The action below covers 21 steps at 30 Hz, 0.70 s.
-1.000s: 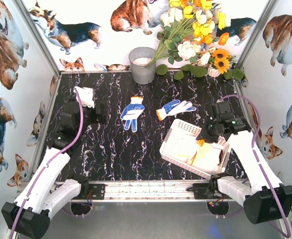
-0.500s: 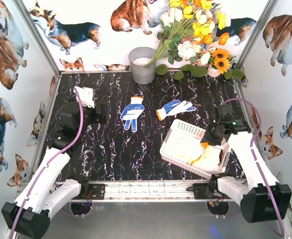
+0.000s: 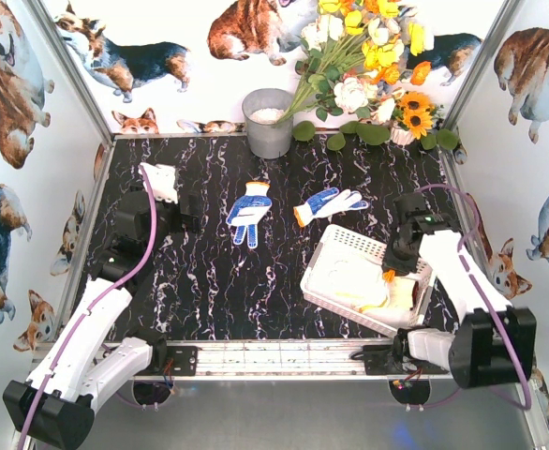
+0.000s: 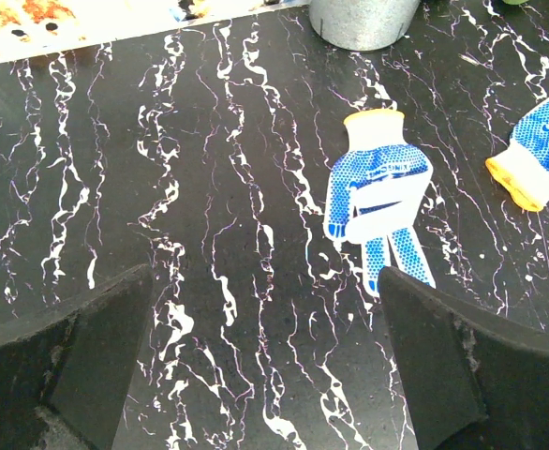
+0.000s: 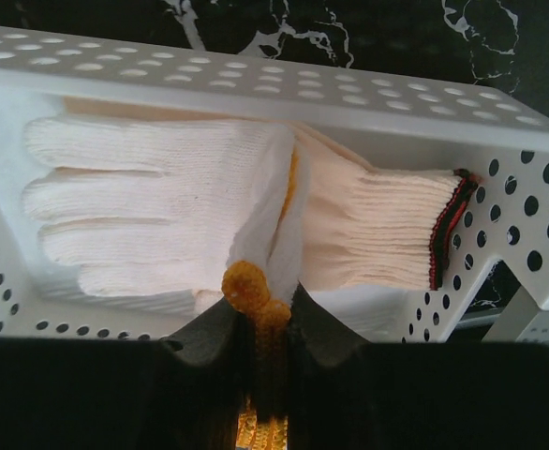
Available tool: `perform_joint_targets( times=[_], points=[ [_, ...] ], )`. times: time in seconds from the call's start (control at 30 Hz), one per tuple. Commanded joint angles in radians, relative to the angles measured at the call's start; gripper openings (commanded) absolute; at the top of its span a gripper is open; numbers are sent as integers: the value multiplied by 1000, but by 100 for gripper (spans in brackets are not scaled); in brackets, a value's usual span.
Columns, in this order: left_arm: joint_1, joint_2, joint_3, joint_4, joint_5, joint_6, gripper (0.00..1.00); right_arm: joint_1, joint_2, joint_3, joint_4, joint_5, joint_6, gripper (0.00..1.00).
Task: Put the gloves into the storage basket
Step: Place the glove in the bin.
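Pinching a yellow-cuffed glove (image 5: pixel 276 192) in the almost closed right pincer (image 5: pixel 267 302), just over the storage basket (image 3: pixel 348 241) at lower right, other gloves (image 5: pixel 143 202) inside; left pincer (image 4: pixel 265 281) wide apart, empty, facing two blue-dotted gloves (image 3: pixel 249 213) at the middle of the tabletop (image 3: pixel 200 272). May snag knit on release and drag it over the rim

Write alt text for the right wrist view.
The right gripper, black fingers shut on the orange-cuffed white knit glove, holds it over the white perforated plastic basket. A red-trimmed white knit glove lies flat inside the basket beneath it.
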Motion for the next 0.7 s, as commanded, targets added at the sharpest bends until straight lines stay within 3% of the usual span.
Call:
perform_joint_targets(
  times=[0.0,0.47,0.57,0.67],
  points=[
    [12,-5,-5,26,10,12,100,-6,56,24,34,55,-36,0],
    [13,-2,-4,28,14,12,100,-6,179,-7,84,189,18,1],
    [12,0,-6,28,18,10,100,-5,183,6,70,221,35,30],
    [12,4,-5,29,25,9,100,-5,136,12,71,226,32,42]
  ],
)
